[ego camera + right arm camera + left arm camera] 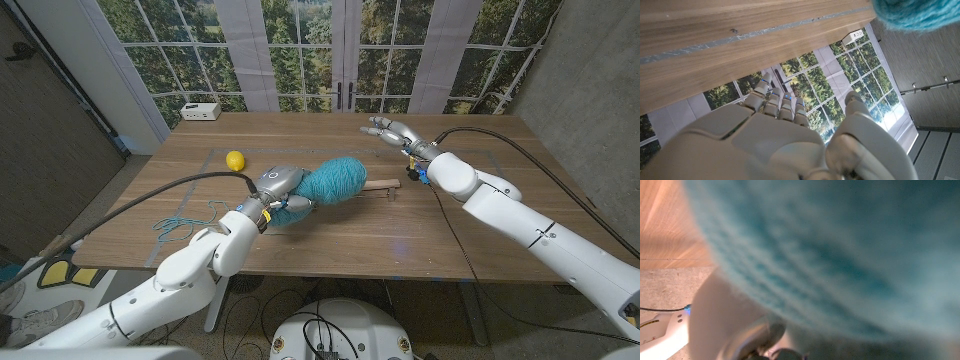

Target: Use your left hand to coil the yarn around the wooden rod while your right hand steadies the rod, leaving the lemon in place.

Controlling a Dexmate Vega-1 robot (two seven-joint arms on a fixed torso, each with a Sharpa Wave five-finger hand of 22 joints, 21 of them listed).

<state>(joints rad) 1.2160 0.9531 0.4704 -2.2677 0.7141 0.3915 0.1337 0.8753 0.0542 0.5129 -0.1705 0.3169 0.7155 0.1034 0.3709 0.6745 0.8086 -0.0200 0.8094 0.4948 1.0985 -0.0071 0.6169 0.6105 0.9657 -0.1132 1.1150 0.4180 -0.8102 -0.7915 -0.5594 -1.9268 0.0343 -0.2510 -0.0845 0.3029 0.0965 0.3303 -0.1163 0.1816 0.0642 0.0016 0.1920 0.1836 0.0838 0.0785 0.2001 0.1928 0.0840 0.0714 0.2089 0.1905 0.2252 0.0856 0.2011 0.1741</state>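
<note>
Wooden rod (381, 184) lying crosswise, free end pointing toward right hand (392, 130), hovering spread beyond it; left hand (278, 188) gripping yarn (333, 181).

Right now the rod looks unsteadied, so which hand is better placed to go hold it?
Right. The right hand hovers open past the wooden rod's bare end; the left hand is at the yarn.

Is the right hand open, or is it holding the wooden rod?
Open. The right hand hovers with fingers spread, apart from the wooden rod, which lies on the table.
</note>
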